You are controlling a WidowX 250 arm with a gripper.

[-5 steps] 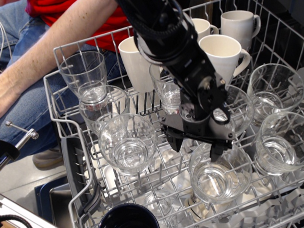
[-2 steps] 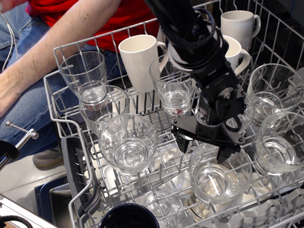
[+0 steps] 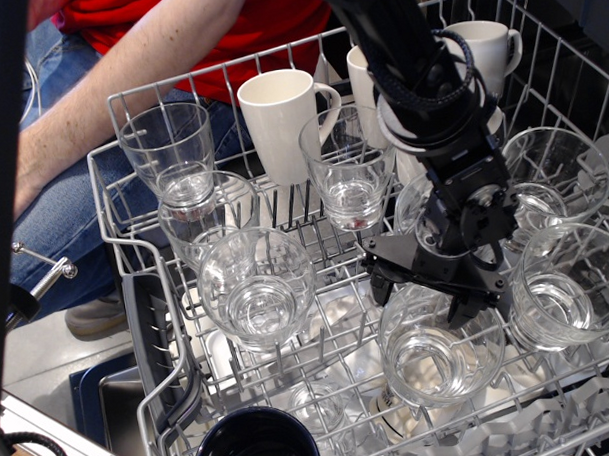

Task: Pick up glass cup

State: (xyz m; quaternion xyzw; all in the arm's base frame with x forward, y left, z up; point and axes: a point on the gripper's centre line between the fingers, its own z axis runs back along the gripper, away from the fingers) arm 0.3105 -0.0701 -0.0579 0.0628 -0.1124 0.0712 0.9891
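Note:
Several wide clear glass cups stand in the wire dishwasher rack [image 3: 134,209]. One glass cup [image 3: 441,355] is at the front centre-right, another [image 3: 257,290] to its left, others at the right [image 3: 564,297] and back right [image 3: 555,174]. My black gripper [image 3: 422,302] hangs open just above the back rim of the front centre-right cup, its fingers spread to about the rim's width and holding nothing. The arm hides part of a glass behind it.
Taller tapered glasses [image 3: 172,148] [image 3: 347,166] and white mugs [image 3: 281,119] [image 3: 483,47] fill the back rows. A dark blue cup [image 3: 257,440] sits at the front edge. A person in a red shirt rests an arm [image 3: 129,84] by the rack's left corner. A dark bar [image 3: 3,198] crosses the left edge.
My gripper has moved to the right, still open, from left of the front centre-right cup to over its back rim. A dark bar has come in at the left edge.

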